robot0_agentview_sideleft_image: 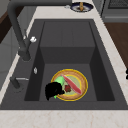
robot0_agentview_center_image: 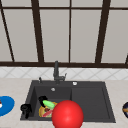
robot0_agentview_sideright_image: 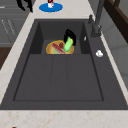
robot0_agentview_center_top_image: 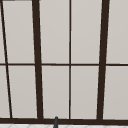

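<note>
Your right hand point(robot0_agentview_center_image: 43, 99) curls its fingers round the green cucumber point(robot0_agentview_center_image: 49, 104), over the plate point(robot0_agentview_sideleft_image: 82, 86) in the sink's left basin; long axis tilted. Left hand point(robot0_agentview_center_image: 26, 109) hangs at the sink's front-left edge, fingers curled, empty.

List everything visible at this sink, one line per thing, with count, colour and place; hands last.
Sink: one, dark grey, set in the counter, deep basin at the left, shallow drain part at the right.
Tap: one, dark, behind the basin, under the window.
Plate: one, yellow-rimmed, on the basin floor, holding a red strip.
Green item: one, bright green, at the plate's edge, in the right hand.
Red ball: one, front of the sink, close to the front camera.
Blue plate: one, on the counter left of the sink.
Dark dish: one, on the counter right of the sink.
Left hand: black, over the sink's front left rim, fingers curled.
Right hand: black, in the basin, fingers round the green item.
</note>
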Motion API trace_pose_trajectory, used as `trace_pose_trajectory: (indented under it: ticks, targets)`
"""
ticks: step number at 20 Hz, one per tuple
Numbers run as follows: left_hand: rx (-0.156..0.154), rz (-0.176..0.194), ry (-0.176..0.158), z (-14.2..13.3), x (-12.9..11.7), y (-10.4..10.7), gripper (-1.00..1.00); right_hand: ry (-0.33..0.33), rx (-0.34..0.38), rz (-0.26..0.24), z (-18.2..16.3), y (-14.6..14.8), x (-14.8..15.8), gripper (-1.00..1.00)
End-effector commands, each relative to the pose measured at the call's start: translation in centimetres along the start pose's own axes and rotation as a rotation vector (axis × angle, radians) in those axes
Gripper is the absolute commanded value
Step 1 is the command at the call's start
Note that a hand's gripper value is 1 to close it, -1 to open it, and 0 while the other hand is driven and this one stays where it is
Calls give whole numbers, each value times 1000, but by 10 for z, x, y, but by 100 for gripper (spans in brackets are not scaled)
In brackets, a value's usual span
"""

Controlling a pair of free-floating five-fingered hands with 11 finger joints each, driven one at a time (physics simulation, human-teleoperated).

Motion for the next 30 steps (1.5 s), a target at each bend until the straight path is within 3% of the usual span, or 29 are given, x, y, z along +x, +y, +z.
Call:
trace_pose_trajectory:
  ticks: [1, 3, 6, 11, 16, 20, 24, 25, 26, 30]
  targets:
    - [0, 0, 0, 0, 0, 0, 0, -9, 0, -13, -3, 4, 1, 100]
    - [0, 0, 0, 0, 0, 0, 0, -3, 10, 27, -2, -2, -2, 100]
    - [0, 0, 0, 0, 0, 0, 0, 3, 12, 45, -1, -3, -1, 100]
    - [0, 0, 0, 0, 0, 0, 0, 7, 15, 21, -4, -13, -7, 100]
    - [0, 0, 0, 0, 0, 0, 0, 8, 71, 33, 1, -36, -12, 100]
    - [0, 0, 0, 0, 0, 0, 0, -10, 91, 12, 1, -48, -15, 100]
    - [0, 0, 0, 0, 0, 0, 0, -14, 54, -7, 10, -55, -28, 100]
    - [0, 0, 0, 0, 0, 0, 0, -25, 76, -13, 5, -51, -19, 100]
    - [0, 0, 0, 0, 0, 0, 0, -11, 50, -3, 5, -52, -20, 100]
    - [0, 0, 0, 0, 0, 0, 0, -11, 10, -25, 14, -62, -43, 100]
